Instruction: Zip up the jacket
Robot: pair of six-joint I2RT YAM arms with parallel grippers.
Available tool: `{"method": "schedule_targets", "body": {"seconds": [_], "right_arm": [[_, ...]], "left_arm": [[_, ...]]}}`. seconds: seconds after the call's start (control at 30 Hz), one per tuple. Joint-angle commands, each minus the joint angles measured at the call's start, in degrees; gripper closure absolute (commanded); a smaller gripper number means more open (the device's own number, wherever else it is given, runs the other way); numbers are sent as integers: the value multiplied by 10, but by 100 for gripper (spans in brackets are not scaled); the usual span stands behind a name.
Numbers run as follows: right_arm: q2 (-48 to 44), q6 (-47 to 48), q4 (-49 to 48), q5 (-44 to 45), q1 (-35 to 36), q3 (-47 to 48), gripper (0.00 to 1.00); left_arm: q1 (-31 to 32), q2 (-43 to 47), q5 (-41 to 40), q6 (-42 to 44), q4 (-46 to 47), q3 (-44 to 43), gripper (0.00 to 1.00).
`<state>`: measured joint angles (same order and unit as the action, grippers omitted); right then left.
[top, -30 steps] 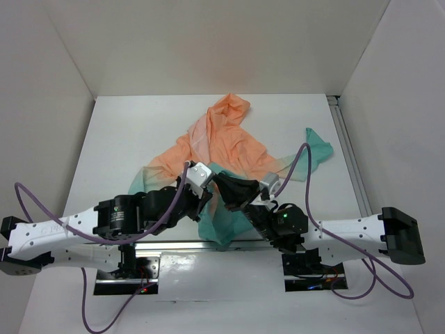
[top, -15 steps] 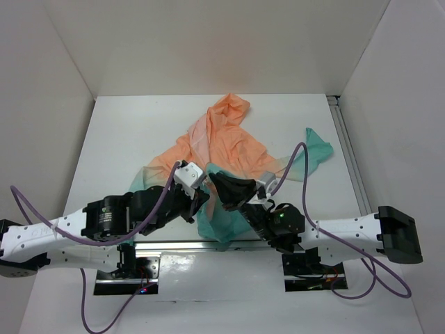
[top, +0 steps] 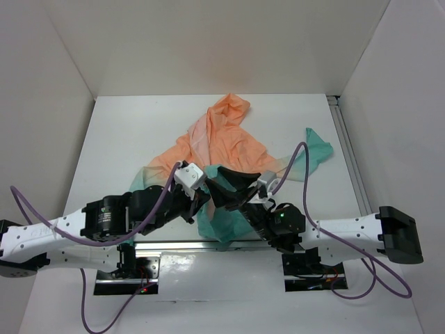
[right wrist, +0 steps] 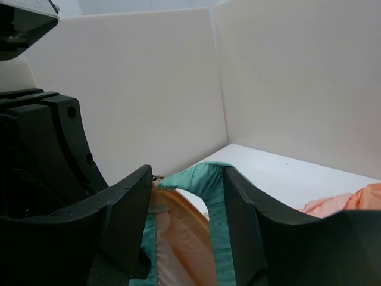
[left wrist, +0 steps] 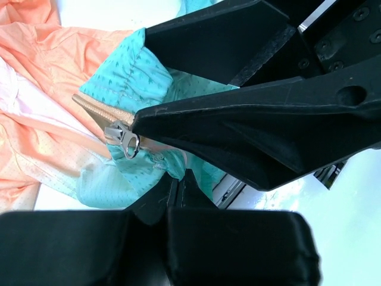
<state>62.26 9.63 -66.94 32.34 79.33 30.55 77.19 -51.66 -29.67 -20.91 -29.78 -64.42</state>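
Where the two arms meet near the front edge of the white table (top: 118, 132), the overhead view shows both grippers working at the teal hem of the jacket (top: 226, 142). On the left, the left gripper (top: 199, 202) reaches in with its fingers pressed together, pinching a fold of the teal hem. The left wrist view shows that fabric running down into the seam between its two black pads.

Just above the pinch sits the silver zipper slider (left wrist: 122, 138), at the end of a strip of orange zipper tape (left wrist: 92, 110), its pull tab lying flat. The tip of one right finger is right beside the slider; whether it touches cannot be told.

To the right, the right gripper (top: 228, 188) has its fingers spread apart. A ridge of teal hem and orange tape stands in the gap between them, and neither finger presses on it.

The rest of the jacket spreads away from the arms toward the back of the table. Its peach-orange hood and shoulders lie crumpled in the middle. One sleeve with a teal cuff reaches out to the far right.
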Motion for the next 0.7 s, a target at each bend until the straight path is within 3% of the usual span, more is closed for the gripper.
{"method": "schedule_targets", "body": {"seconds": [0.0, 0.17, 0.5, 0.63, 0.67], "right_arm": [[-23, -1, -23, 6, -1, 21, 41], [-57, -1, -18, 6, -1, 8, 41], [-148, -13, 137, -6, -1, 32, 43], [-148, -60, 360, 15, -1, 117, 48], [-140, -88, 397, 15, -1, 131, 55]], "left_arm": [[2, 16, 5, 17, 29, -8, 100], [2, 28, 5, 17, 14, -2, 100], [2, 63, 22, 0, -34, -2, 100], [2, 69, 27, 0, -41, -2, 100], [2, 74, 27, 0, -41, -2, 100]]}}
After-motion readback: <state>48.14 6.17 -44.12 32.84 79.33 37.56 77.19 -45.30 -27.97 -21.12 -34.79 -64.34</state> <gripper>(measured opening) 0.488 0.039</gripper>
